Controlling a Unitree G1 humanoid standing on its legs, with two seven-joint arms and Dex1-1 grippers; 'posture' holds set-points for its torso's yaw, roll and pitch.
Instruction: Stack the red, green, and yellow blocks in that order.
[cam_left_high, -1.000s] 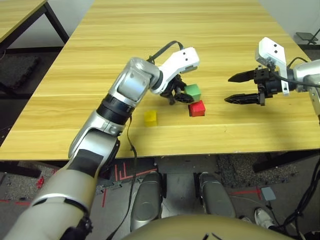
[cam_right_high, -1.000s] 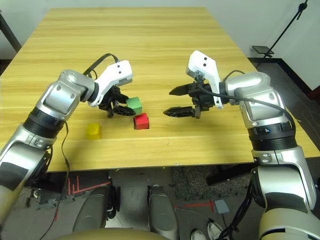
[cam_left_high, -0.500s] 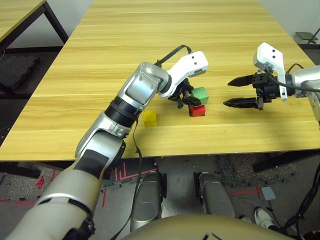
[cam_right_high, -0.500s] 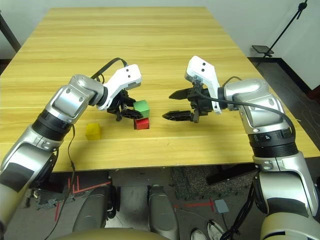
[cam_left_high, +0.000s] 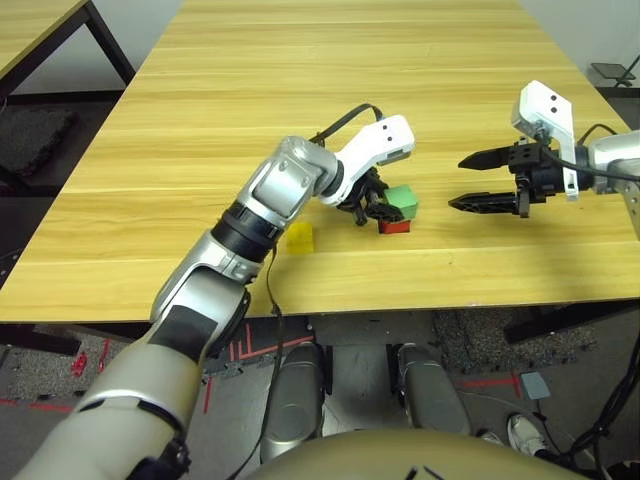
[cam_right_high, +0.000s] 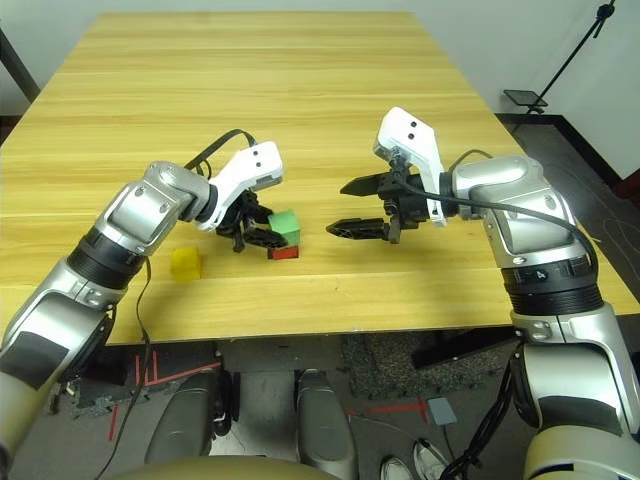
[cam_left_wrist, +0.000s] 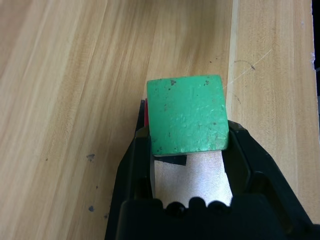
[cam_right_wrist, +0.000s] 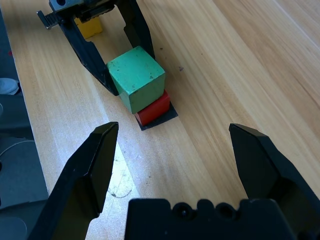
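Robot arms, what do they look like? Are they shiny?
Yes: silver metal forearms with black bands. Each wrist carries a white boxy housing, with a black cable looping into it. The left gripper and right gripper each have two black, pointed fingers.

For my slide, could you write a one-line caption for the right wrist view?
Left gripper places the light green matte cube on the bright red cube; open right gripper waits.
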